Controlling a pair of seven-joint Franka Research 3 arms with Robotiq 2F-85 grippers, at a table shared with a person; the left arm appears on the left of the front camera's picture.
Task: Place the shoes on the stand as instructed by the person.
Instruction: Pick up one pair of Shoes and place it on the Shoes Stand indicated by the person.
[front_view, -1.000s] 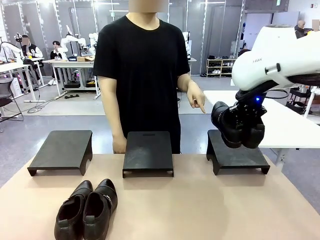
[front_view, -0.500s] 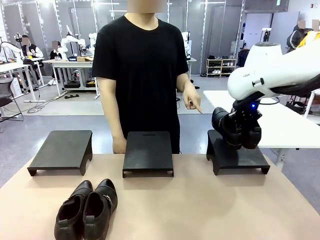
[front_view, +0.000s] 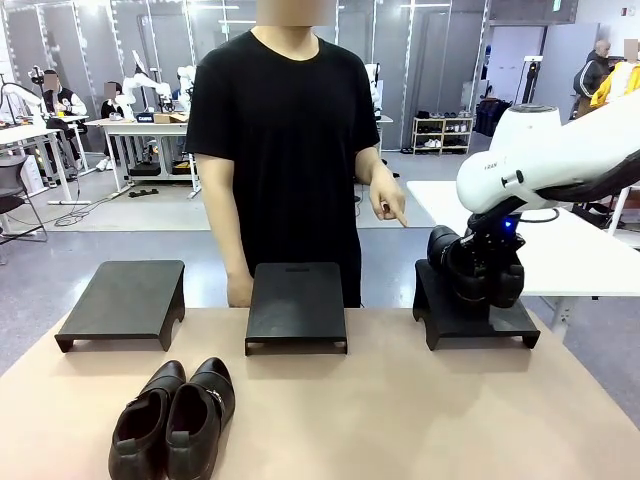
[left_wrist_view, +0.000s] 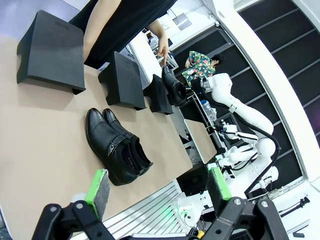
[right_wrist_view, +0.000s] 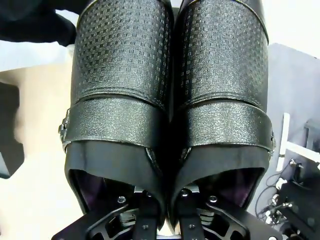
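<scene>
Your right gripper (right_wrist_view: 161, 212) is clamped on one shoe pair (front_view: 468, 272) at the right-frame stand (front_view: 485, 322), with the person's hand (front_view: 390, 203) pointing just beside it. Left gripper (left_wrist_view: 157, 184) fingers are apart. The second pair (front_view: 172, 420) sits lower left.

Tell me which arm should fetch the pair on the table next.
Left. The left gripper is open and free, looking over that pair at the table's left front. The right gripper is shut on the other pair at the right stand.

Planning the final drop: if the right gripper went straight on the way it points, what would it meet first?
Likely the top of the right-hand stand, directly beneath the pair of shoes the right gripper holds; I can't tell if they touch yet.
</scene>
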